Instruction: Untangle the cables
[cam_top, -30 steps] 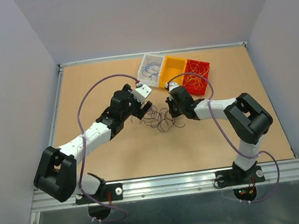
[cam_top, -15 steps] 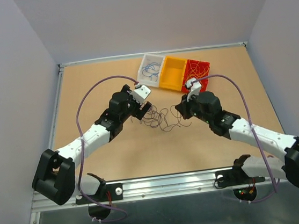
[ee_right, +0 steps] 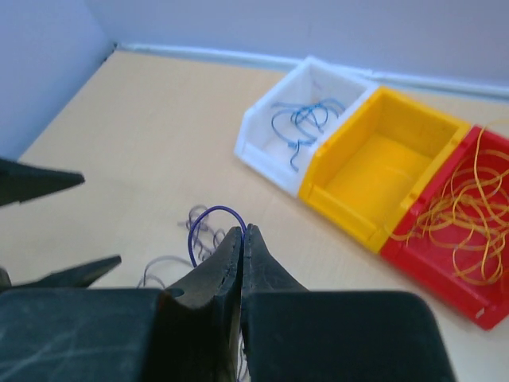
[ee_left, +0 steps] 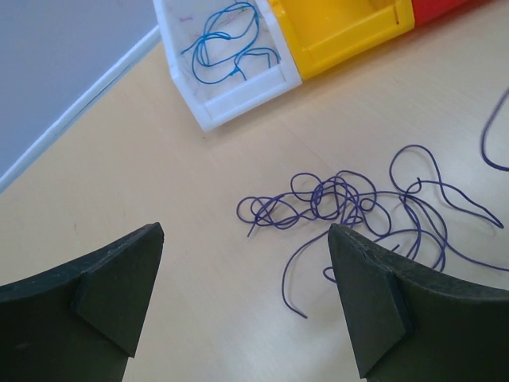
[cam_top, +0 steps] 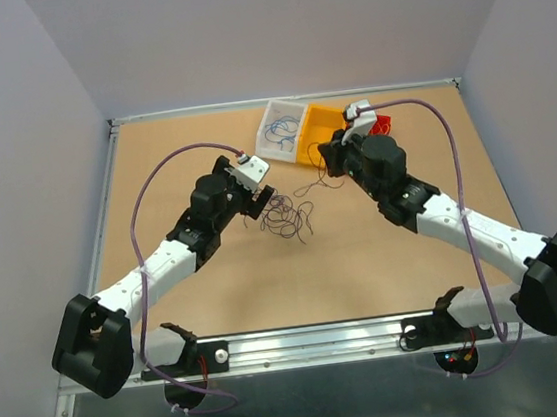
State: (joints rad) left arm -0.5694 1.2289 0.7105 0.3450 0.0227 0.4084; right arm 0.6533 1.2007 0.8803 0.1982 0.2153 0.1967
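Observation:
A tangle of thin dark purple cables (cam_top: 287,215) lies on the table between the arms; it also shows in the left wrist view (ee_left: 342,199). My left gripper (cam_top: 258,201) is open and empty, its jaws (ee_left: 245,239) well above bare table just left of the tangle. My right gripper (cam_top: 331,157) is shut on one purple cable (ee_right: 208,213), which loops out of the fingertips (ee_right: 242,231), held above the table near the bins. The strand (cam_top: 311,187) trails down towards the tangle.
Three bins stand in a row at the back: a white bin (cam_top: 273,141) with blue cables (ee_left: 227,44), a yellow bin (cam_top: 317,129) with nothing seen in it, and a red bin (cam_top: 381,119) with orange cables (ee_right: 465,207), partly hidden by my right arm.
My right gripper has risen and moved back towards the bins, pulling a purple cable out of the tangle. My left gripper has shifted slightly left and back.

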